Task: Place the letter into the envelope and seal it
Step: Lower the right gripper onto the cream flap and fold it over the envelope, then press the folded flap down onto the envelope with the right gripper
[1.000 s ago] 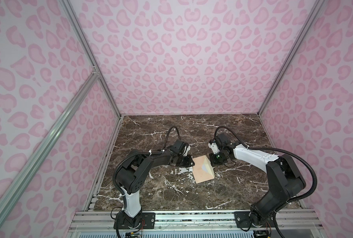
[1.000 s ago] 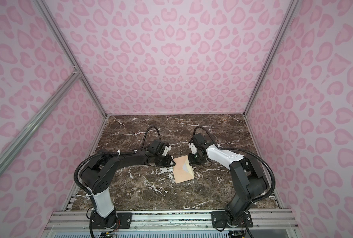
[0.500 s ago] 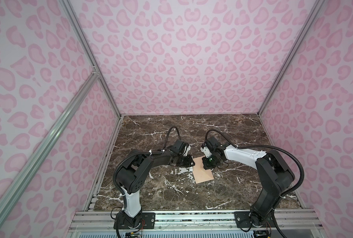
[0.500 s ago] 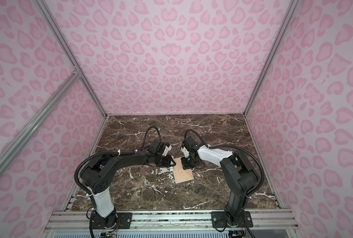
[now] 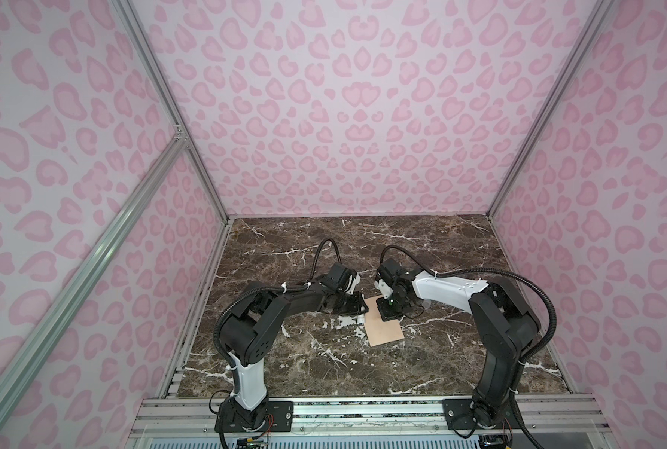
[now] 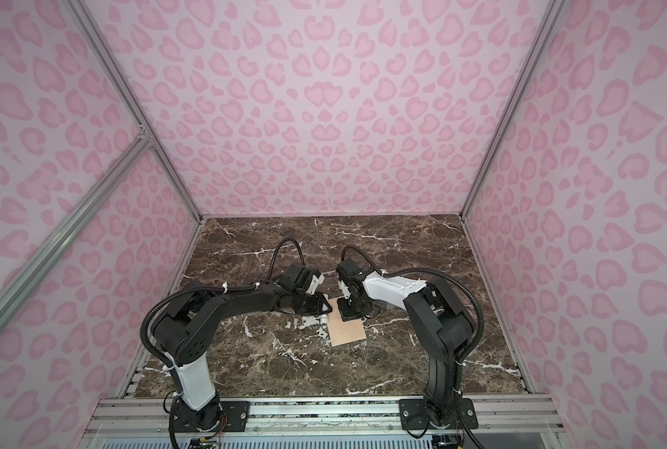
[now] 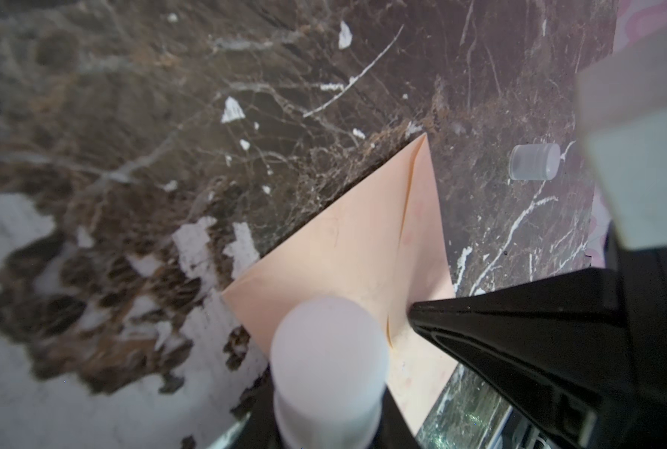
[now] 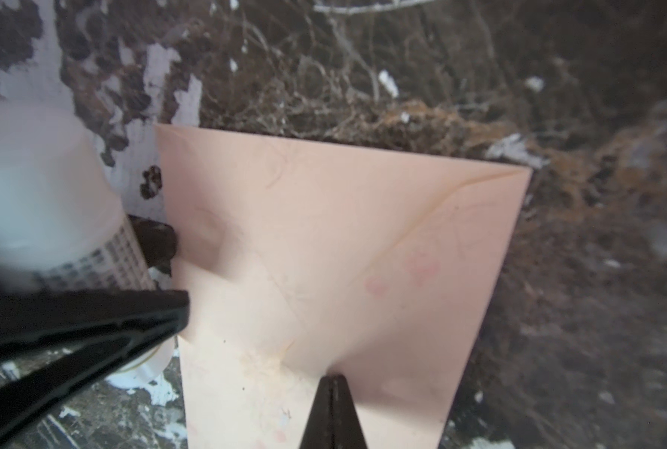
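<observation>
The peach envelope (image 5: 385, 332) (image 6: 348, 330) lies flat on the marble table, its pointed flap folded down over the body (image 8: 324, 241) (image 7: 347, 252). My right gripper (image 8: 334, 379) (image 5: 388, 314) is shut, and its closed tips press on the flap near the envelope's far end. At the envelope's left edge, my left gripper (image 7: 326, 423) (image 5: 359, 307) is shut on a white glue stick tube (image 7: 328, 361) (image 8: 40, 202). The tube's end reaches just over that edge. The letter is hidden.
A small translucent cap (image 7: 534, 161) stands upright on the table beyond the envelope's right edge. The marble table (image 5: 324, 361) is walled in by pink patterned panels on three sides. A metal rail (image 5: 363, 408) with both arm bases runs along the front.
My right gripper has swung left onto the envelope. The flap, raised a second ago, now lies flat. The left arm with the glue stick has stayed put.
</observation>
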`<move>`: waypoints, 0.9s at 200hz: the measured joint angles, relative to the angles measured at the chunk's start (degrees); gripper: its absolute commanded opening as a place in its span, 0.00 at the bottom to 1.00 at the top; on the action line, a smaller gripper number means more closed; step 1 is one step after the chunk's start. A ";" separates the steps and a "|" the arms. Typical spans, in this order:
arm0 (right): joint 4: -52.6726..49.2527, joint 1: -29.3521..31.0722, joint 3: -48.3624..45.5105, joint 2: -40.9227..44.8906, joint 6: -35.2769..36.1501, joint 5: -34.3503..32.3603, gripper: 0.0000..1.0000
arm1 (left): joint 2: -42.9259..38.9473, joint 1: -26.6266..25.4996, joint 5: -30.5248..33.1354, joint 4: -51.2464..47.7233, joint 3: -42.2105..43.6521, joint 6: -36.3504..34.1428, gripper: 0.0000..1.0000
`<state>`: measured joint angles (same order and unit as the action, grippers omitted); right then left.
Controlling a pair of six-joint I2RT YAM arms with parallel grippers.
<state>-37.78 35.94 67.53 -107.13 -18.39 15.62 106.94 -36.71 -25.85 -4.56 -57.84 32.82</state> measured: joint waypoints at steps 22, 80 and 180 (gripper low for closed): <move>-1.40 0.55 1.20 -0.85 0.00 -1.09 0.01 | -0.04 0.00 -0.26 0.26 0.20 -0.04 0.10; -4.59 1.95 3.98 -2.82 -0.07 -3.61 0.07 | -0.28 0.00 -0.72 1.66 1.16 -0.11 0.10; -5.66 4.02 4.61 -4.24 -3.08 -6.69 0.11 | -1.40 -0.04 -0.92 1.64 2.51 -0.35 0.10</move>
<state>-43.44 39.97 72.14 -111.37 -21.47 8.93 105.54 -36.75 -26.76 -2.92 -55.33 32.47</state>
